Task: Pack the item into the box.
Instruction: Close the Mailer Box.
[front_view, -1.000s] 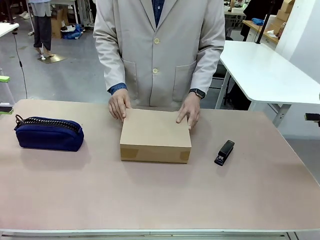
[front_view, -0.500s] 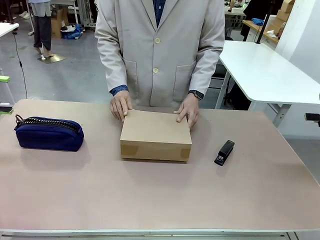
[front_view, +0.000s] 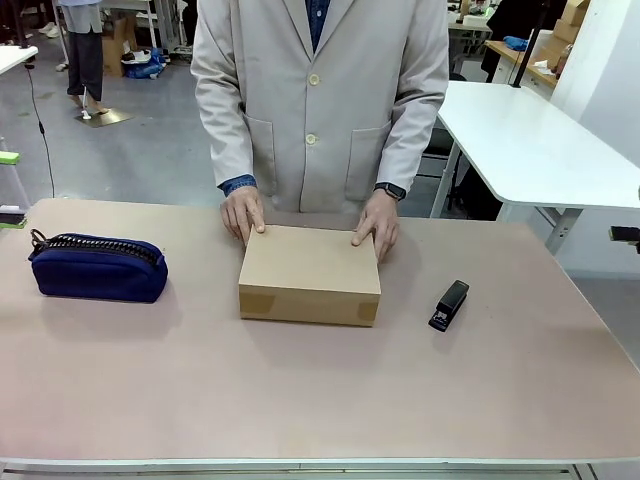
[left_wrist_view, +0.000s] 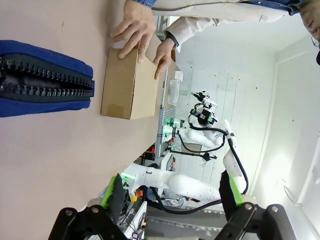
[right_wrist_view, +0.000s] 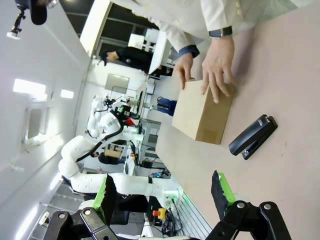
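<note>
The brown cardboard box (front_view: 310, 273) lies closed in the middle of the table, also seen as the box (left_wrist_view: 130, 85) and the box (right_wrist_view: 202, 114) from the wrists. A person's two hands (front_view: 243, 212) rest on its far edge. The yellow utility knife is hidden or out of view. My left gripper (left_wrist_view: 172, 192) hangs open over the table's left side, well short of the box, with nothing between its fingers. My right gripper (right_wrist_view: 162, 192) is open too, off to the right side, apart from everything.
A navy blue zip pouch (front_view: 97, 267) lies at the table's left, close to the left gripper in the pouch (left_wrist_view: 42, 77) view. A black stapler (front_view: 449, 305) sits right of the box. A white table (front_view: 530, 150) stands beyond the far right corner.
The person has kept the closed box essentially in place, resting both hands on its far edge. Neither gripper has visibly moved.
</note>
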